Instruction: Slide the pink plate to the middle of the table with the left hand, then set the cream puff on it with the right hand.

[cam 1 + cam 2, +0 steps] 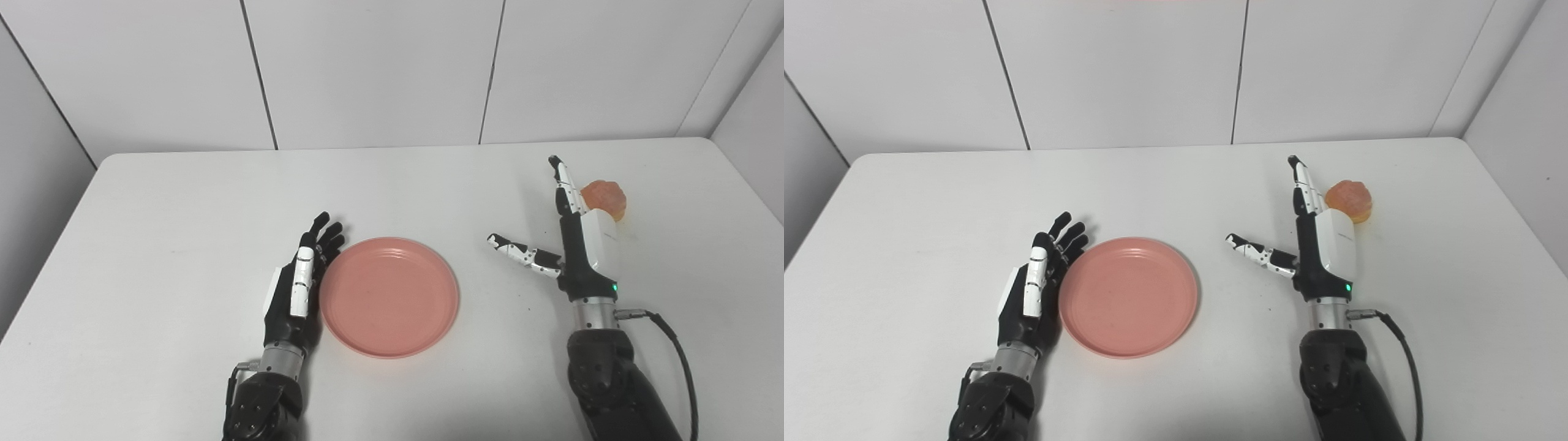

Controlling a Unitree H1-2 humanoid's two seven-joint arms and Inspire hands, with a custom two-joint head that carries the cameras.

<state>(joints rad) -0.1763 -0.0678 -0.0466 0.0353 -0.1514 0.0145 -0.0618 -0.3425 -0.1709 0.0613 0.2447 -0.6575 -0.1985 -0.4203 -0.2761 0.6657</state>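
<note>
The pink plate (389, 296) lies flat on the white table (184, 214), near the front middle. My left hand (298, 285) stands on edge against the plate's left rim, fingers straight and apart, holding nothing. The cream puff (605, 198), an orange-tan lump, sits at the right of the table. My right hand (576, 239) is open just left of the puff, fingers stretched up and thumb spread toward the plate; its back partly covers the puff's lower left. In the right eye view the puff (1349, 199) shows just beyond the right hand (1318, 242).
White wall panels (380, 67) rise behind the table's far edge. A black cable (677, 349) loops from the right wrist down along the forearm. The table's rounded corners show at the far left and far right.
</note>
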